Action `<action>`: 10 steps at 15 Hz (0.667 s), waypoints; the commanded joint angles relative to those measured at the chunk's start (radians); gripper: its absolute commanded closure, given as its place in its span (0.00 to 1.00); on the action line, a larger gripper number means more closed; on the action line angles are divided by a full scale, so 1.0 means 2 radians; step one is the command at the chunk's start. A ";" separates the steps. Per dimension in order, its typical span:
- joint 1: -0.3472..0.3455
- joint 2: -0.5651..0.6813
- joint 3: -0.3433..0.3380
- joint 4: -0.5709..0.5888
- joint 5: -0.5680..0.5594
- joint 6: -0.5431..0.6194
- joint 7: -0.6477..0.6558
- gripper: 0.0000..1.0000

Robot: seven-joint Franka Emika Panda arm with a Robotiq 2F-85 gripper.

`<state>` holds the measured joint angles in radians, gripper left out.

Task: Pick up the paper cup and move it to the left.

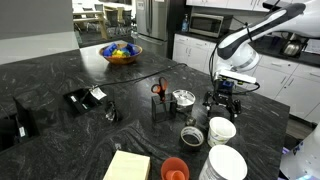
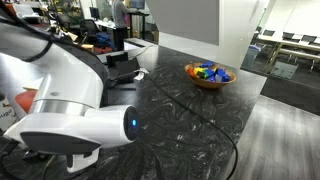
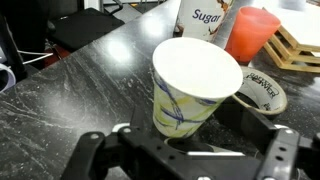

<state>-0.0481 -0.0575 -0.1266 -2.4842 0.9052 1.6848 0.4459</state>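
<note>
The paper cup (image 3: 195,80) stands upright in the middle of the wrist view. It is white inside, with blue and yellow marks on its outer wall. In an exterior view it is a small white cup (image 1: 221,130) on the dark counter. My gripper (image 3: 190,150) is open, with its fingers spread to either side of the cup's base and no visible grip on it. In that exterior view the gripper (image 1: 225,103) is just behind the cup. In the exterior view filled by the arm, the cup and gripper are hidden.
A sugar canister (image 3: 205,20), an orange-red cup (image 3: 255,30) and a roll of tape (image 3: 262,92) stand just beyond the cup. A larger white container (image 1: 228,165), a scissors holder (image 1: 160,100) and a metal cup (image 1: 183,98) are near. A bowl (image 1: 122,53) sits farther off.
</note>
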 commanded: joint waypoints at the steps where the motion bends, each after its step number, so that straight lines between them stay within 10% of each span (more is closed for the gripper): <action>1: -0.007 0.022 0.011 0.002 0.033 -0.003 -0.028 0.00; 10: -0.004 0.050 0.013 -0.001 0.058 -0.050 -0.046 0.00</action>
<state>-0.0476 0.0565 -0.1121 -2.4844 0.9972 1.6387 0.3599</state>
